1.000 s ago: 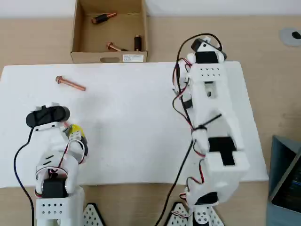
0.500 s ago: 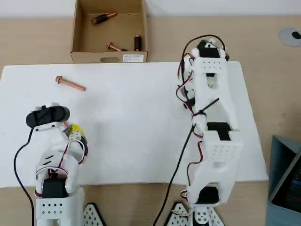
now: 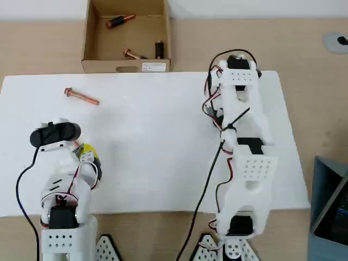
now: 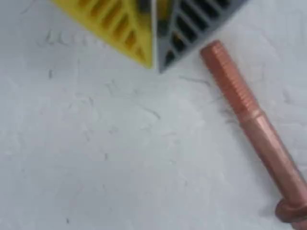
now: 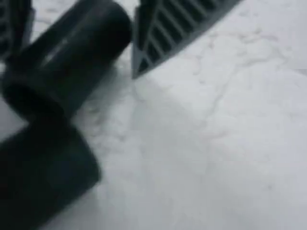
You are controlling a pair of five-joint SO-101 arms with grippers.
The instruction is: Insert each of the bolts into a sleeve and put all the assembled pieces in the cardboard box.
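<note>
The left arm (image 3: 65,179) is seen folded at the 8 o'clock corner of the white mat (image 3: 152,141). In its wrist view, the left gripper (image 4: 154,62) is shown closed. Its yellow finger (image 4: 115,24) and its grey finger (image 4: 192,24) are pressed together along one seam, and nothing is held between them. A loose bolt (image 4: 249,120) is seen just past the fingertips. It lies flat on the mat, with its threaded end nearest the tips and its head farthest from them. From above, another bolt (image 3: 81,97) is found at about 10 o'clock on the mat, apart from the left arm's body, with its head turned toward 10 o'clock.

The cardboard box (image 3: 87,38) is placed on the wooden table (image 3: 32,43), just beyond the mat's far edge at about 11 o'clock. Bolt-and-sleeve pieces (image 3: 119,20) are seen inside it, one at its 11 o'clock side and the others toward its 5 o'clock corner.

The right arm (image 3: 247,163) is stretched along the mat's 3 o'clock side, from its base at 5 o'clock to its wrist at about 1 o'clock. In its wrist view, the right gripper (image 5: 72,64) is held apart, and a black sleeve (image 5: 81,43) is seen lying on the mat between the fingers. A pale gap is left at the darker finger (image 5: 12,24), so the sleeve is not clamped. A second dark cylinder (image 5: 43,177) is seen beside the sleeve's open end, though it is too blurred to be identified.
</note>
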